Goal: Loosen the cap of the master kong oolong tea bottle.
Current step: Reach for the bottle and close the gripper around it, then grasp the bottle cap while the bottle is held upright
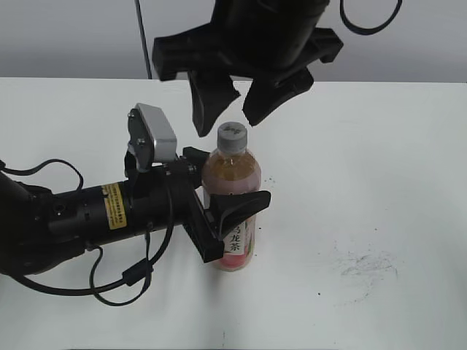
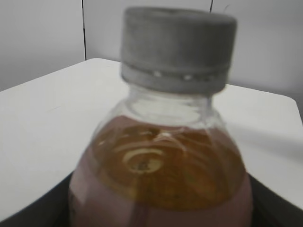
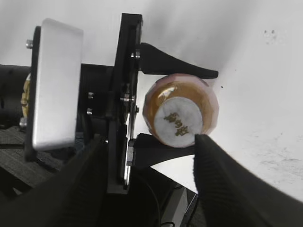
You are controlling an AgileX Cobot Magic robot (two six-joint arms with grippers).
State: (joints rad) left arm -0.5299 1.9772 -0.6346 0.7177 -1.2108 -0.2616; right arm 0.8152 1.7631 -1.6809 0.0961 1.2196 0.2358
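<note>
The master kong oolong tea bottle (image 1: 232, 208) stands upright on the white table, amber tea inside and a pink label low down. Its grey-white cap (image 1: 231, 136) is on the neck, with a dark mark on top. My left gripper (image 1: 226, 215) is shut on the bottle's body from the left. In the left wrist view the bottle (image 2: 161, 175) and cap (image 2: 177, 49) fill the frame. My right gripper (image 1: 233, 102) hangs open just above the cap, fingers apart and not touching it. From above, the right wrist view shows the cap (image 3: 179, 120) and bottle shoulder (image 3: 208, 106) between the left jaws.
The white table (image 1: 365, 182) extends around the bottle, with faint dark scuff marks at the right (image 1: 368, 266). The left arm's black body and cables (image 1: 80, 226) lie along the table at the left. A grey wall stands behind.
</note>
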